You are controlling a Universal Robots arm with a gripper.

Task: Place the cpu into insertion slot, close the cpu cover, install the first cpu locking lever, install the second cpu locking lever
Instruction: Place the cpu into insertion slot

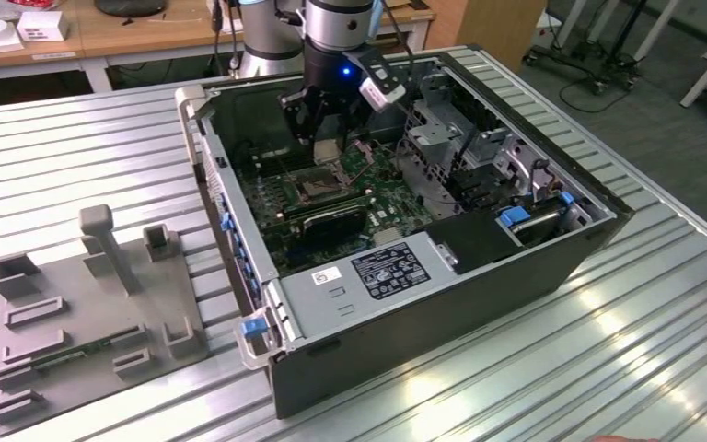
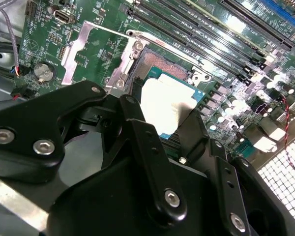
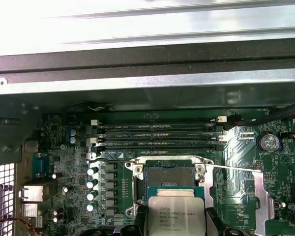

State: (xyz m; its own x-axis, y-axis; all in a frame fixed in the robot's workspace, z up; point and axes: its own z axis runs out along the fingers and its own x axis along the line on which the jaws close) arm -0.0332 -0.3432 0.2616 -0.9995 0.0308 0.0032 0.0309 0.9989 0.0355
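Between the two fingers of the one gripper (image 2: pixel 162 112) sits one cpu (image 2: pixel 168 101), clamped by its edges. In the exterior view it hangs at 12 o'clock of the one insertion slot (image 1: pixel 317 187). One cpu cover (image 2: pixel 73 51) lies swung open beside the slot.

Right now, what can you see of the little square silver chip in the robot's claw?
The small flat square chip with a silvery-grey metal top has a blue-green edge around its metal lid, which bears dark print. It lies about level, pinched on two opposite sides between the fingers of the black gripper. It hangs over the green motherboard, close to the open black-framed square socket, not seated in it.
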